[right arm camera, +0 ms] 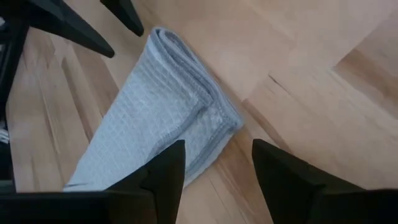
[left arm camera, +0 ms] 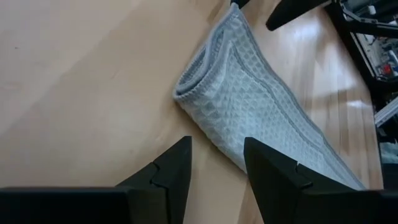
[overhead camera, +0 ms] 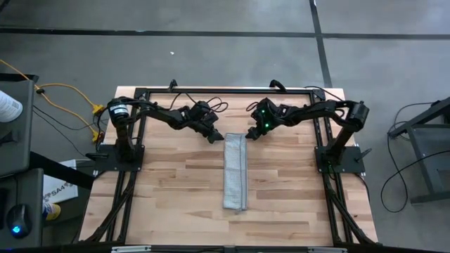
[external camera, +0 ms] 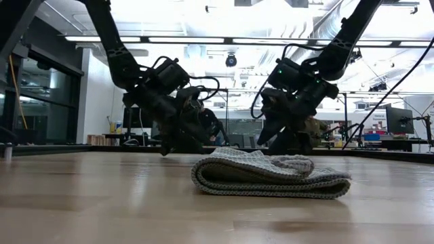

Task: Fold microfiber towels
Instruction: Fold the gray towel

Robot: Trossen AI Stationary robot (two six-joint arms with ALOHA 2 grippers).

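Note:
The microfiber towel (overhead camera: 235,172) is a light grey-blue waffle cloth folded into a long narrow strip. It lies flat on the wooden table (overhead camera: 176,190), running from far to near, and shows in the low view as a stacked fold (external camera: 271,175). My left gripper (overhead camera: 216,138) stands open low over the wood, just left of the strip's far end (left arm camera: 199,74). My right gripper (overhead camera: 252,132) stands open just right of that same end (right arm camera: 186,68). The fingers of both slant down toward the towel, and neither has cloth between them.
Black frame rails (overhead camera: 225,90) run along the table's far edge and down both sides past the arm bases (overhead camera: 119,151) (overhead camera: 337,158). Bare wood (overhead camera: 295,197) lies on either side of the towel. Yellow cables (overhead camera: 70,98) hang off the table's left.

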